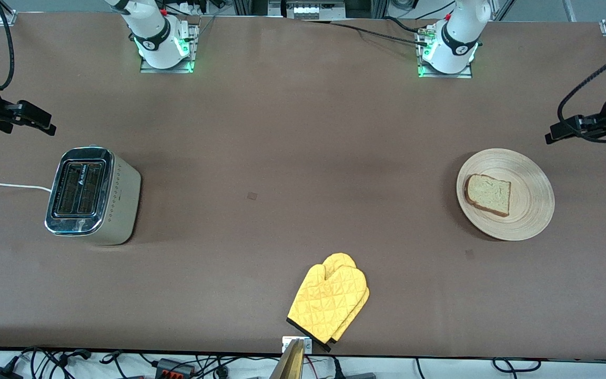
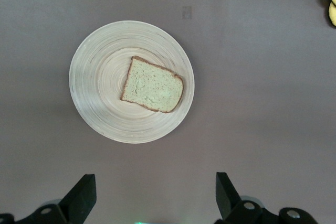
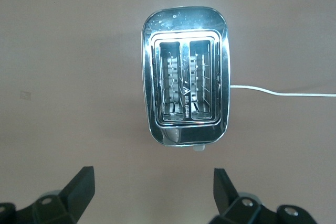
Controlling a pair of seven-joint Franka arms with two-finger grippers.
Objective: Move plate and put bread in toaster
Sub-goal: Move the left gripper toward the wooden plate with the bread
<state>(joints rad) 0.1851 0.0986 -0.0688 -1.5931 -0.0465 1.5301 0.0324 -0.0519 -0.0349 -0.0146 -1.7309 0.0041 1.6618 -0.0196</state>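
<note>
The left gripper [image 2: 152, 198] hangs high at the right edge of the front frame, fingers spread wide and empty, above the table [image 1: 282, 147] by the plate [image 1: 529, 210]. The bread [image 1: 488, 194] lies on that plate, at centre right. The right gripper [image 3: 152, 195] hangs at the left edge, likewise wide open and empty, above the toaster [image 1: 92, 196] at centre left. A yellow oven mitt [image 1: 329, 302] lies at bottom centre.
</note>
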